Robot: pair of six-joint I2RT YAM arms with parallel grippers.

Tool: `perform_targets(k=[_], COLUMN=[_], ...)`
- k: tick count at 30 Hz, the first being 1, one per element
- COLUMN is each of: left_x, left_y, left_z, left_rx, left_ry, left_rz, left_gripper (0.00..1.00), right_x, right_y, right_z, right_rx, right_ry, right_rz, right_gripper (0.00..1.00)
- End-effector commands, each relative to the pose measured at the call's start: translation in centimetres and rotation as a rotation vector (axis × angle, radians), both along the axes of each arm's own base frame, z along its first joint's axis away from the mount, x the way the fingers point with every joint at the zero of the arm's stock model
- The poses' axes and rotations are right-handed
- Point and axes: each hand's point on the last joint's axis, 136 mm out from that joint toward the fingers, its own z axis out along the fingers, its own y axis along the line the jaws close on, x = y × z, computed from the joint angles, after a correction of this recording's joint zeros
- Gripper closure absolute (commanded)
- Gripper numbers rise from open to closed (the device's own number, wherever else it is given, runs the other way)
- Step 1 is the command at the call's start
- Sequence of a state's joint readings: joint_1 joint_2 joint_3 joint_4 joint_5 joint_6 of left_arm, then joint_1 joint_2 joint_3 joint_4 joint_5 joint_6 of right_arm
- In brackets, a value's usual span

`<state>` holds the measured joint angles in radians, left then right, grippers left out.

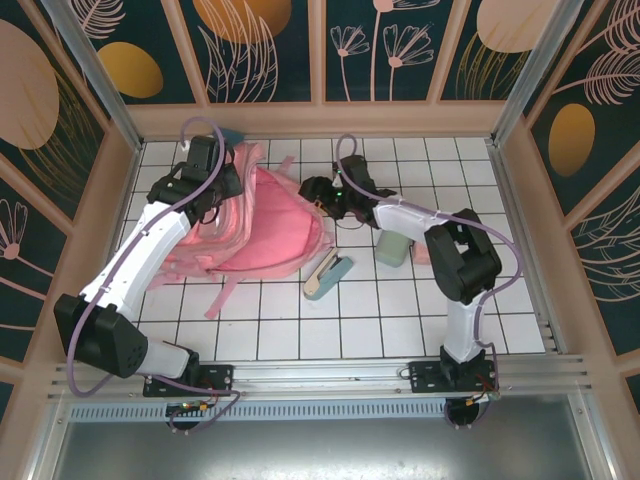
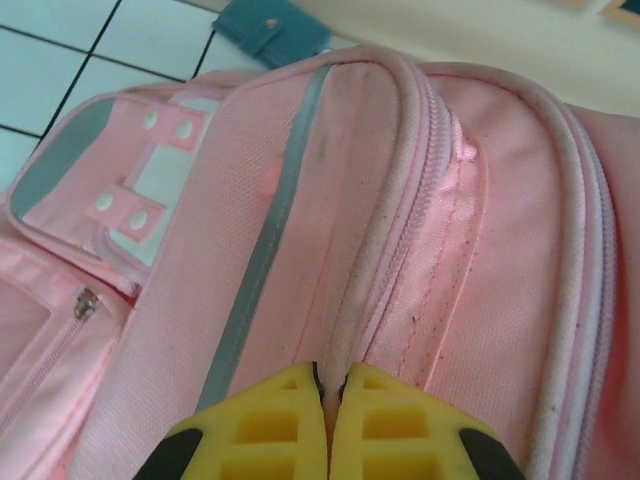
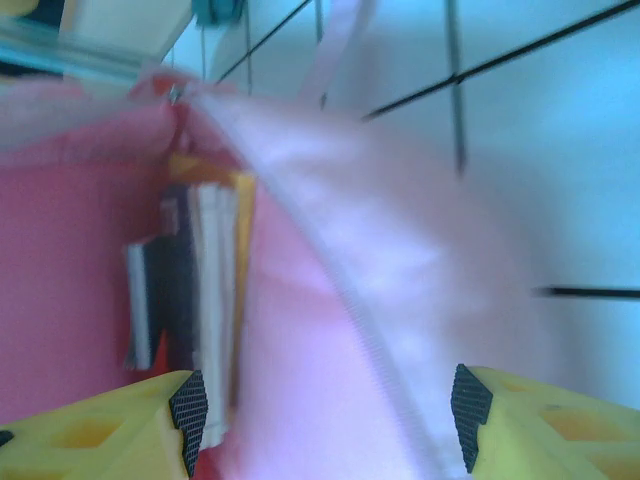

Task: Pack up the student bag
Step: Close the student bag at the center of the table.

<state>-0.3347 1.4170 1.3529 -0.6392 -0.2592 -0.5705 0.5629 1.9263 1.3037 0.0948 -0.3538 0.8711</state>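
The pink student bag (image 1: 265, 225) lies flat on the white tiled table, left of centre. My left gripper (image 1: 205, 190) sits on its far left side. In the left wrist view that gripper (image 2: 330, 385) is shut, pinching a pale piped seam of the bag (image 2: 330, 200) between its yellow fingers. My right gripper (image 1: 318, 190) is at the bag's right upper edge. In the right wrist view it (image 3: 325, 415) stands open across the bag's pale zip edge (image 3: 380, 280), holding nothing. Upright books (image 3: 200, 270) show inside the bag's opening.
A teal wallet (image 2: 272, 28) lies behind the bag by the back wall (image 1: 232, 135). A pale green case (image 1: 328, 277) and a pink block (image 1: 392, 248) lie on the tiles right of the bag. Panel walls close in the table on three sides.
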Motion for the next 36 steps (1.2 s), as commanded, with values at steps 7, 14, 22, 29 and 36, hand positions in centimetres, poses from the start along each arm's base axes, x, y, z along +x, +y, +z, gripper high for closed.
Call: perform_targets(k=[7,14,22,29,36], left_x=[0.3,4.1,11.8,17.8,23.6], left_y=[-2.6,-1.6,0.0,3.4,6.3], left_z=[0.7,2.3,0.4,-2.1,-4.9], left_rx=[-0.182,-0.096,-0.133,-0.234,-0.418], left_ry=[-0.059,-0.126,-0.135,-0.192,-0.24], left_rz=[-0.095,-0.028,0.049,0.179,0.245], left_gripper=[0.41,0.17,0.01,0.02,0.02], right_x=[2.2,2.5,2.0,2.1,2.5], right_y=[-3.1,-4.2,-7.5,-9.1,-10.8], right_z=[2.5,4.6,9.1,11.3,12.6], right_rx=[-0.035,-0.065,-0.155,-0.19,-0.225], right_ry=[-0.093,-0.158,-0.289,-0.331,-0.327], right_rz=[-0.048,-0.066,-0.161,-0.196,-0.251], right_gripper=[0.32,0.27,0.01,0.01,0.01])
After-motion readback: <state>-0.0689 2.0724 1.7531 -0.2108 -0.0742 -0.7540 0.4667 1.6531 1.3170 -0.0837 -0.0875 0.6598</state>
